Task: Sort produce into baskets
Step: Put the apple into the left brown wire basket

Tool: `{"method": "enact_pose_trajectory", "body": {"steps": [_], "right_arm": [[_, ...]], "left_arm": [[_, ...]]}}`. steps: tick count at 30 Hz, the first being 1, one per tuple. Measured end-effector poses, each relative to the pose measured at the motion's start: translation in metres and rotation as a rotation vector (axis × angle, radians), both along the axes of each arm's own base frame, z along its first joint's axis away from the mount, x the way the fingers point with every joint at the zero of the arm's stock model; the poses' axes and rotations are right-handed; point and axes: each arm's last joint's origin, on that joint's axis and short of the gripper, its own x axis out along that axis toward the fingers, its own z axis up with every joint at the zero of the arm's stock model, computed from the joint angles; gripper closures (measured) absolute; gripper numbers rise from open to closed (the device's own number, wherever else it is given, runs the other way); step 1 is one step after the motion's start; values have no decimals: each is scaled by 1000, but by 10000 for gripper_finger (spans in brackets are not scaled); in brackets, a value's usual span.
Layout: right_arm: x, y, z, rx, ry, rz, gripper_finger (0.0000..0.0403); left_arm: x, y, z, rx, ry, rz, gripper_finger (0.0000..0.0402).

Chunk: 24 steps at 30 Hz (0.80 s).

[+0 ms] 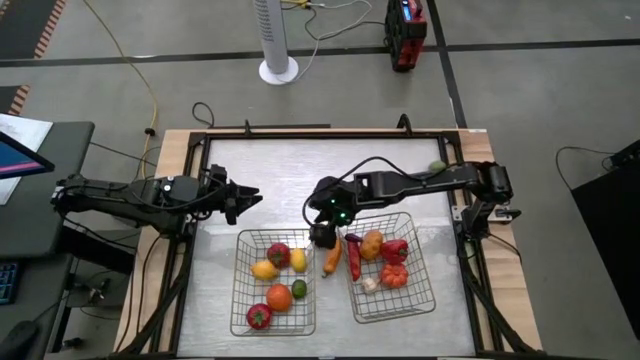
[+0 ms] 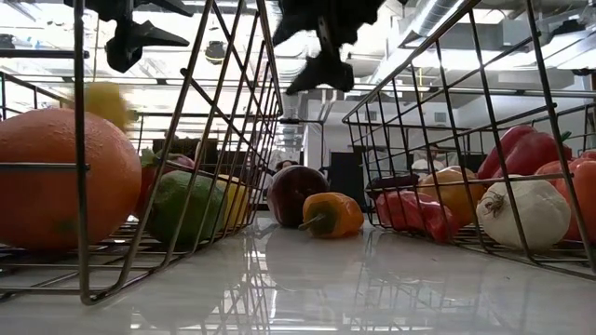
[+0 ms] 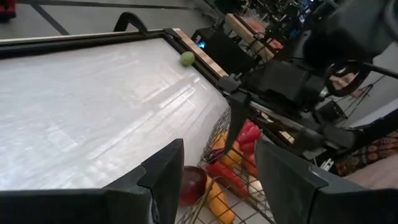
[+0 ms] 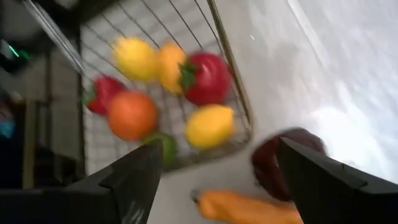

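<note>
Two wire baskets stand side by side at the near middle of the table. The left basket holds red, yellow, orange and green rounds. The right basket holds a red pepper, a white garlic, a red chili and others. Between the baskets a dark purple round and an orange piece rest on the table. My right gripper is open above the purple round, clear of it. My left gripper is open and empty, above the table beyond the left basket.
A small green ball lies alone near the table's far right corner. The far half of the table is bare white surface. A raised frame runs round the table's edges.
</note>
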Motion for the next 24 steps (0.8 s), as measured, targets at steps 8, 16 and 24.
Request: {"method": "enact_pose_trajectory", "body": {"steps": [8, 16, 24], "right_arm": [[-7, -19, -6, -164, 51, 126, 50], [1, -28, -20, -301, 25, 301, 6], [11, -27, -35, -344, 68, 396, 4]], "left_arm": [[0, 0, 0, 25, 7, -2, 219], [0, 1, 0, 62, 15, 16, 219], [-2, 1, 1, 67, 11, 30, 219]]}}
